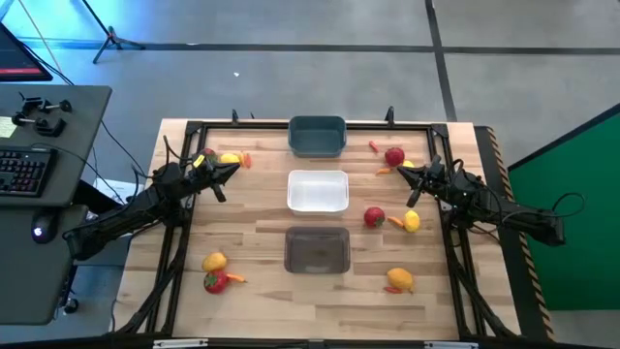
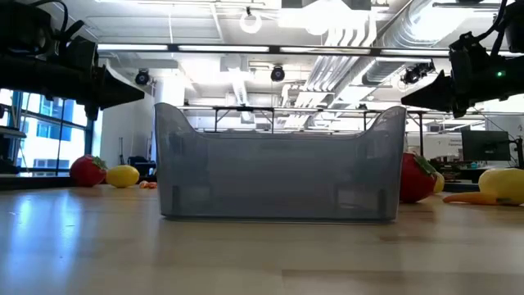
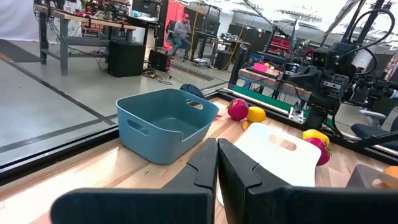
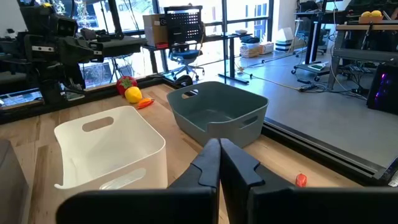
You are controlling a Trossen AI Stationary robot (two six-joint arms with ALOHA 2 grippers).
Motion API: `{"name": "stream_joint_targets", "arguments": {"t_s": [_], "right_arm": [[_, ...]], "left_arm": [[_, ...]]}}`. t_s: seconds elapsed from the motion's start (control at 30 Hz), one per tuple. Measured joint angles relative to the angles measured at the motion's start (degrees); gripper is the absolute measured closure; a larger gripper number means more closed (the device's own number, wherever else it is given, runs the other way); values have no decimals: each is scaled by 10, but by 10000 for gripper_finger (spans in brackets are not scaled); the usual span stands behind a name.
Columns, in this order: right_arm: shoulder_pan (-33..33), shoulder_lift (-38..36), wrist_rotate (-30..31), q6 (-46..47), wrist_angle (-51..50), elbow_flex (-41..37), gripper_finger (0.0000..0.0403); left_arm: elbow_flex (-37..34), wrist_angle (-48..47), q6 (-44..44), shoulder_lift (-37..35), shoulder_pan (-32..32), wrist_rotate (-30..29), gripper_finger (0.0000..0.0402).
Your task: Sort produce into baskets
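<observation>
1. Both grippers hang above the table with fingers pressed together and nothing in them: our left gripper [image 1: 232, 169] is near the far left cluster, our right gripper [image 1: 401, 172] beside the far right one.
2. Produce lies in five groups: a strawberry, lemon and carrot far left, a strawberry [image 1: 394, 156] and carrot piece [image 1: 374, 147] far right, a strawberry and lemon [image 1: 412, 221] mid right, a lemon [image 1: 399, 279] near right, and a lemon [image 1: 214, 261] with a strawberry [image 1: 215, 282] near left.
3. Down the centre line stand the blue-grey basket [image 1: 317, 136], white basket [image 1: 318, 191] and translucent grey basket [image 1: 316, 250], all empty.
4. We judge the round fruits may roll if nudged by closed fingers, and the thin carrots may slip from a pinch.
5. Beneath is a wooden table [image 1: 252, 233]; beyond are desks and a seated person [image 3: 181, 34].
</observation>
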Motion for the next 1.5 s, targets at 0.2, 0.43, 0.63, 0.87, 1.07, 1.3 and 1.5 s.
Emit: {"name": "stream_joint_targets", "arguments": {"t_s": [0.2,0.43,0.63,0.87,1.07,1.3,1.5], "right_arm": [[0,0,0,0,0,0,402],[0,0,0,0,0,0,402],[0,0,0,0,0,0,402],[0,0,-6,23,12,0,402],[0,0,-13,104,59,0,402],[-8,10,30,121,142,4,401],[-21,99,39,198,59,82,354]], "left_arm": [[0,0,0,0,0,0,401],[0,0,0,0,0,0,401],[0,0,0,0,0,0,401],[0,0,0,0,0,0,401],[0,0,0,0,0,0,401],[0,0,0,0,0,0,401],[0,0,0,0,0,0,401]]}}
